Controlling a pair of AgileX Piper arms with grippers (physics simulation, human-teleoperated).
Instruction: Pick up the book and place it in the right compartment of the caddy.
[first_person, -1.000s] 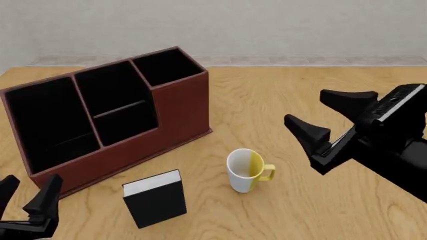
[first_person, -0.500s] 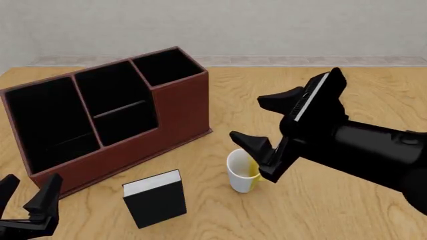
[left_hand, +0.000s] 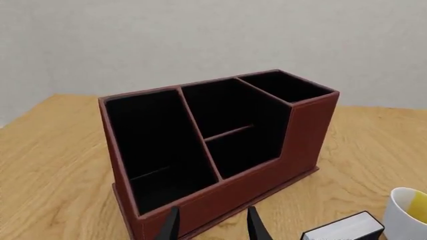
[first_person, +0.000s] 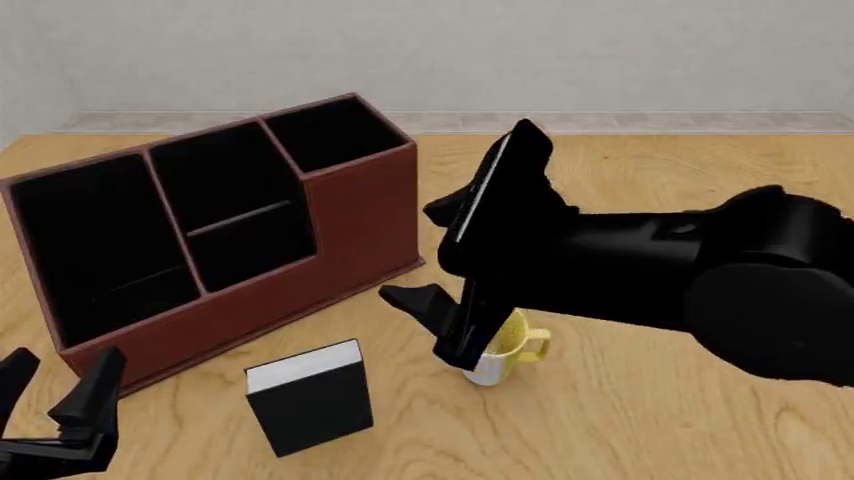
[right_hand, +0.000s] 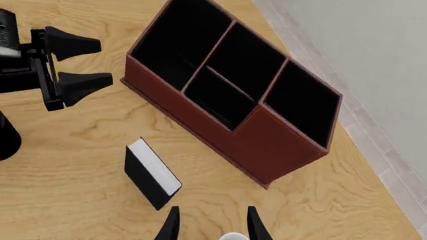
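Now: right gripper (first_person: 430, 252) has swung in over the mug (first_person: 497, 352), jaws spread, empty | book (first_person: 310, 397) untouched near surface's front edge | left gripper (first_person: 56, 390) idle, spread | grasp pending.

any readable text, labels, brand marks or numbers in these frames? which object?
None on any object in any view.
book: plain black cover, white page edges, no title.
caddy: plain reddish-brown walls, black interior, no label.
mug: white and yellow, no print visible; largely hidden by the right arm in the front view.
right gripper and left gripper: plain black, no markings.
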